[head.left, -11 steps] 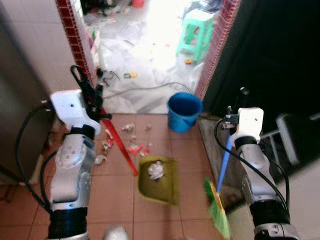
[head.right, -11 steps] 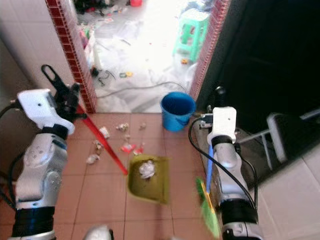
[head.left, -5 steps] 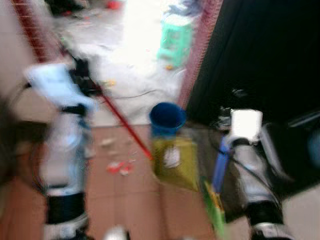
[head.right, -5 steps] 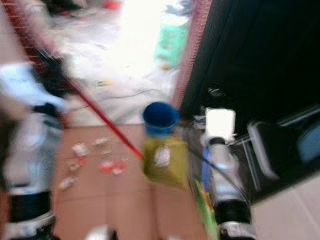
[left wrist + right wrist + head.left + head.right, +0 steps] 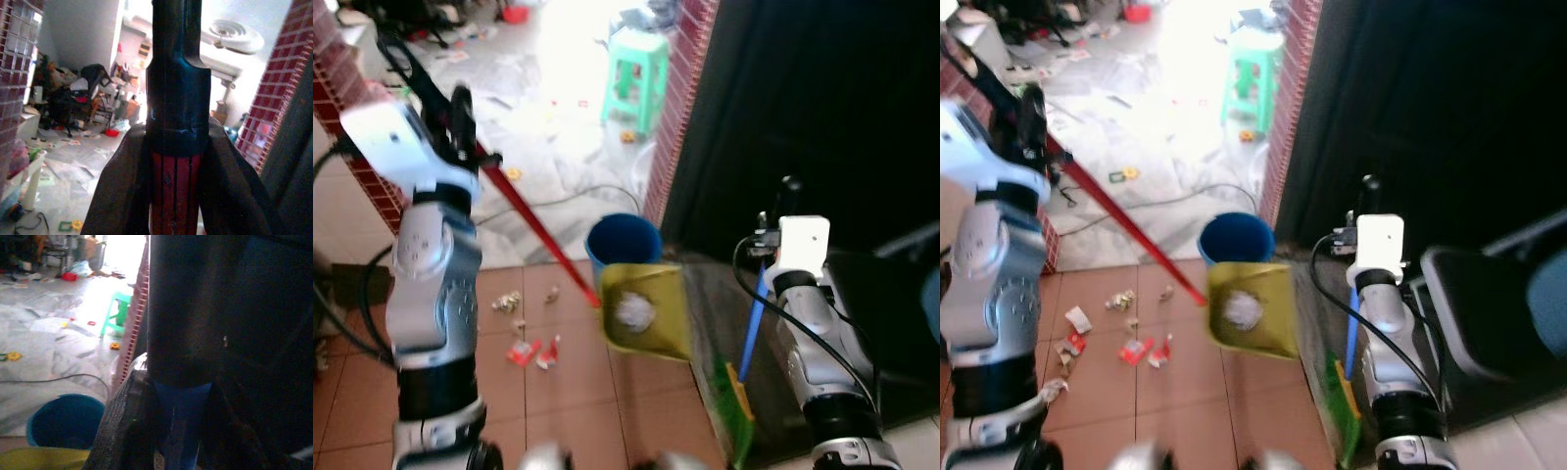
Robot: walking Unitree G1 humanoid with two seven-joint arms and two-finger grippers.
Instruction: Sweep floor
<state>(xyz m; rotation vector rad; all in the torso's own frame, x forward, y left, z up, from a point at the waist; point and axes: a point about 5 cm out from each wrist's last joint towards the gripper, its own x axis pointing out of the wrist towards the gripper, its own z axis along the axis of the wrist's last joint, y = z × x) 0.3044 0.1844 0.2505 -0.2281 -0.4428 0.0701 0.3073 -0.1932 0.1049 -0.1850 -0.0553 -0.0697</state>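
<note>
Dustpan (image 5: 641, 308), yellow-green plastic on a long ribbed red handle (image 5: 533, 230), hangs just beside the round blue bucket (image 5: 622, 245) with a crumpled white wad inside. Left gripper (image 5: 445, 98) is clamped around the handle's top; right gripper (image 5: 783, 211) clasps the blue broom stick (image 5: 756, 318), green bristles low

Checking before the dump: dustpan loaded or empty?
Loaded. A white crumpled wad sits in the yellow dustpan, held up beside the blue bucket. More scraps lie on the tiles.

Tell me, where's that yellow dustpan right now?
The yellow dustpan is mid-picture in the eye views, on its red handle, just before the blue bucket.
</note>
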